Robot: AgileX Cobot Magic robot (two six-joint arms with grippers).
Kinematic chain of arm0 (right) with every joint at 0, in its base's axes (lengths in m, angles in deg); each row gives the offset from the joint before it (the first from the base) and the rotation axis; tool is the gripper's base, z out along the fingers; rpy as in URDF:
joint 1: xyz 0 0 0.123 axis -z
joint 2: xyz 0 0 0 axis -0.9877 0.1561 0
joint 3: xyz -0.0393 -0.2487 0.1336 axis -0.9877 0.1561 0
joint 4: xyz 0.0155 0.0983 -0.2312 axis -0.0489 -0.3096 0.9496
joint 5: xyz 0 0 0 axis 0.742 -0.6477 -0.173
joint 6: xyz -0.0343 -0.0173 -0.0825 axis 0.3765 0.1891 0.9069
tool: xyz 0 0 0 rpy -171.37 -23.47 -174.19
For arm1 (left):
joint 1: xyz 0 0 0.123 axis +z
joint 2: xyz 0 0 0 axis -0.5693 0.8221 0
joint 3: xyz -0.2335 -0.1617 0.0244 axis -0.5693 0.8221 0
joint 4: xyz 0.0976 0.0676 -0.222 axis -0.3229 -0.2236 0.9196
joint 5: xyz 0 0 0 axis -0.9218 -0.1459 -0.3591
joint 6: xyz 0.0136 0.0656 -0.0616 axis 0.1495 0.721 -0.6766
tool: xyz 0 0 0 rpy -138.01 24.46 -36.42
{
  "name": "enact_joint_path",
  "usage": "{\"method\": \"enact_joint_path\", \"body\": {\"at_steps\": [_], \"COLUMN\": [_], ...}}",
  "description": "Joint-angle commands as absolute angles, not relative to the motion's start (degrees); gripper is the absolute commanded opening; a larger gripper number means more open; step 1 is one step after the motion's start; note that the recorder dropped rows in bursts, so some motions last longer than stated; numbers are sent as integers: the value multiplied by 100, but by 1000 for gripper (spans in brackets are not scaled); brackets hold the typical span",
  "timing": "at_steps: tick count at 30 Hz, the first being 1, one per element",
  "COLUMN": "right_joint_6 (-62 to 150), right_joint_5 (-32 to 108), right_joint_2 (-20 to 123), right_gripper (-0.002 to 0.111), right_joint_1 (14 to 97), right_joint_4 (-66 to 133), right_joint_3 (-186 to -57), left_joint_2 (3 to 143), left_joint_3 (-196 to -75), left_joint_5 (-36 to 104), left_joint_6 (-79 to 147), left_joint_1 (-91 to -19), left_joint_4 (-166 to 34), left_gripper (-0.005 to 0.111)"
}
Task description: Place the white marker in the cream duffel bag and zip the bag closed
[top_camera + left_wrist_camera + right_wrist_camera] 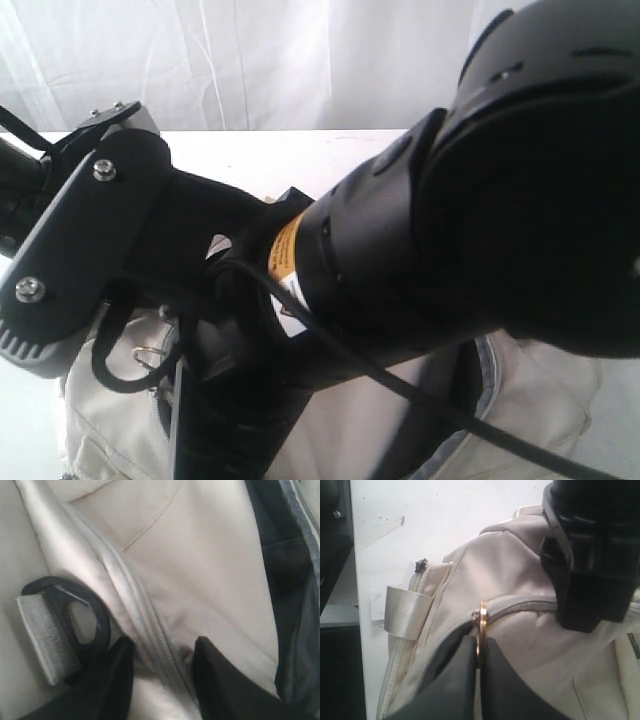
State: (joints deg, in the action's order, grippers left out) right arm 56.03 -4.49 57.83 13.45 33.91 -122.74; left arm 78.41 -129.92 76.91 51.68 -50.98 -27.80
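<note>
The cream duffel bag (pixel 540 400) lies under both arms, which block most of the exterior view. My right gripper (pixel 480 642) is shut on the gold ring pull (pixel 481 625) of the bag's top zipper. On one side of the slider the zipper (pixel 520 602) is closed. On the other side it gapes over dark lining (pixel 447 647). My left gripper (pixel 162 647) stands open astride the grey zipper ridge (pixel 145 620) at the bag's end, its fingertips (pixel 122 652) resting on fabric beside a black strap ring (pixel 97 615). The white marker is hidden.
The bag rests on a white table (pixel 445 520) in front of a white curtain (pixel 300 60). A pale webbing loop (pixel 405 610) sticks out at the bag's end. The left arm's black housing (pixel 590 555) hangs close over the closed zipper. A dark frame (pixel 335 580) borders the table.
</note>
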Motion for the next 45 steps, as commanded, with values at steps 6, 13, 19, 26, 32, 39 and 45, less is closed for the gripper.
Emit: {"method": "enact_joint_path", "body": {"at_steps": [6,13,19,26,32,39,45], "right_joint_6": [5573,5344,4950,4479,3897,3465,3054], "right_joint_5": [-385,-873,-1374,-2211,-2706,-2839,-3161], "right_joint_2": [5716,5689,5451,5056,4734,4468,4282], "right_gripper": [0,0,0,0,0,0,0], "right_joint_1": [1314,1314,1314,1314,1314,1314,1314], "right_joint_4": [3414,3304,3304,3415,3609,3886,4255], "right_joint_3": [-12337,-12337,-12337,-12303,-11942,-11655,-11361], "left_joint_2": [7841,7841,7841,7841,7841,7841,7841], "left_joint_3": [-12948,-13216,-13446,-13446,-13446,-13446,-13446], "left_joint_5": [7336,7093,7173,7208,7208,7208,7245], "left_joint_6": [5213,5224,5224,5203,5203,5203,5203], "left_joint_1": [-5137,-5137,-5137,-5137,-5137,-5137,-5137], "left_joint_4": [-2760,-2818,-3110,-3148,-3148,-3148,-3185], "left_gripper": [0,0,0,0,0,0,0]}}
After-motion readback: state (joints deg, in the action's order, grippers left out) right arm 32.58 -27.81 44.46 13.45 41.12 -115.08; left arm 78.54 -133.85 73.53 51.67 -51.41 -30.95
